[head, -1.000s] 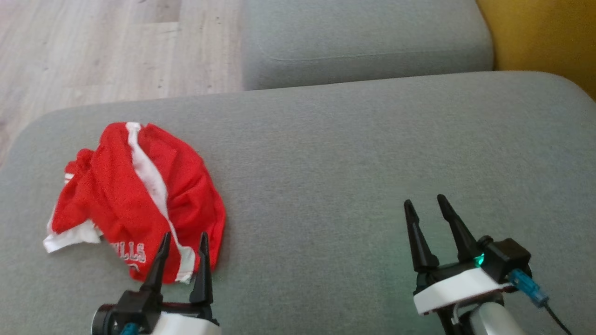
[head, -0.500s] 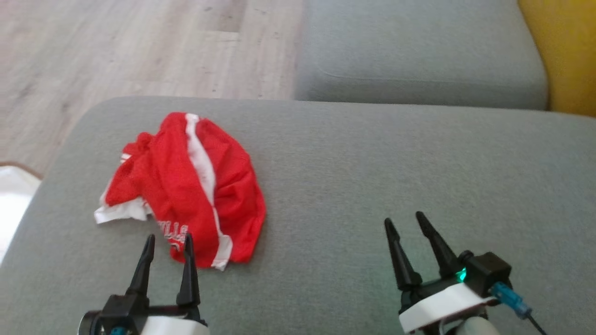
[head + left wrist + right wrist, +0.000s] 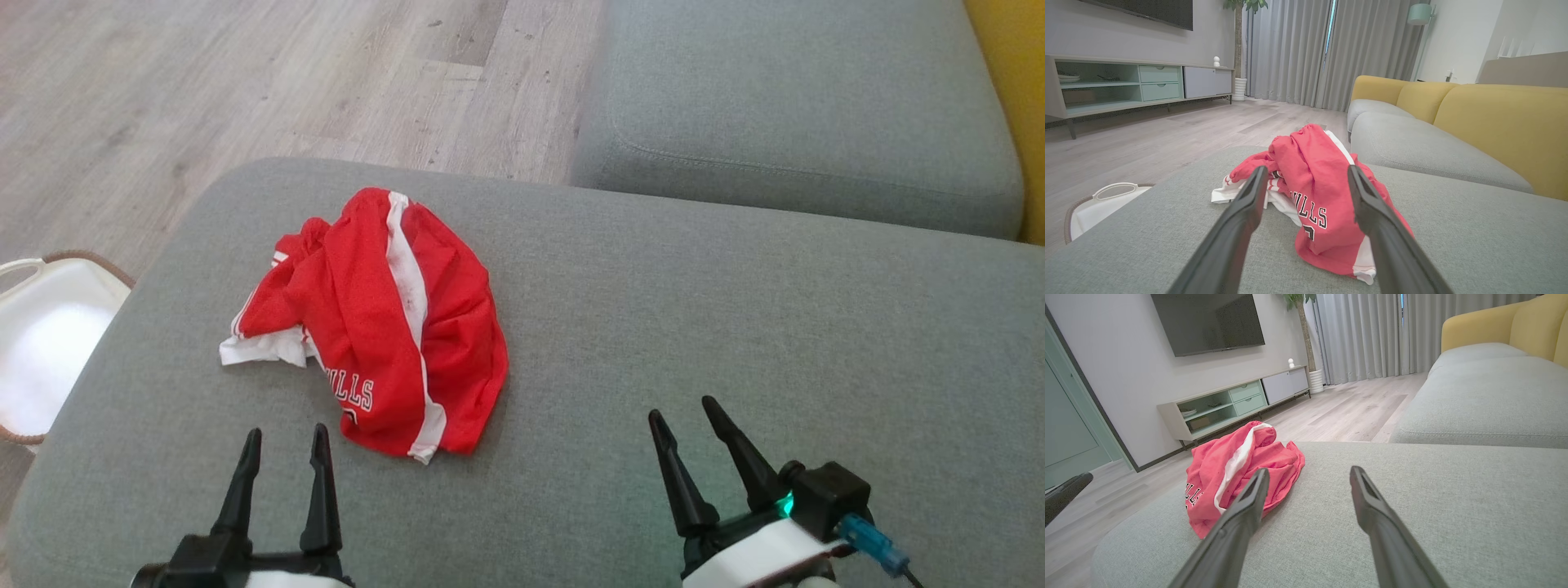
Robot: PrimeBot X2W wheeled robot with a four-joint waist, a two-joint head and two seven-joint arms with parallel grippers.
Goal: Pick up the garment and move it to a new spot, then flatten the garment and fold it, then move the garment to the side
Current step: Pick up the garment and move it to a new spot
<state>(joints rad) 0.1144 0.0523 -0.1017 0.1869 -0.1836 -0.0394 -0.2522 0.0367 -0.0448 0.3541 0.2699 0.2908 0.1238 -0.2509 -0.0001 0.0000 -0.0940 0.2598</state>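
The garment (image 3: 384, 318) is a red piece with white stripes and white lettering, crumpled in a heap on the left half of a grey sofa cushion (image 3: 694, 327). My left gripper (image 3: 284, 437) stands open just short of the heap's near edge, apart from it. In the left wrist view the garment (image 3: 1314, 192) lies between and beyond the two dark fingers (image 3: 1241, 216). Well to the right over bare cushion, my right gripper (image 3: 684, 412) is open and holds nothing. The right wrist view has the garment (image 3: 1237, 469) off to the left of its gripper (image 3: 1308, 473).
A white basket (image 3: 41, 343) with a brown rim stands on the wooden floor (image 3: 245, 82) left of the cushion. A second grey seat cushion (image 3: 800, 106) lies beyond, with a yellow backrest (image 3: 1494, 122) at the right. A TV stand (image 3: 1233, 404) lines the far wall.
The head camera has turned left, so the whole picture has shifted right and the basket has come into view. The left gripper, which overlapped the garment's near edge, now stands short of it.
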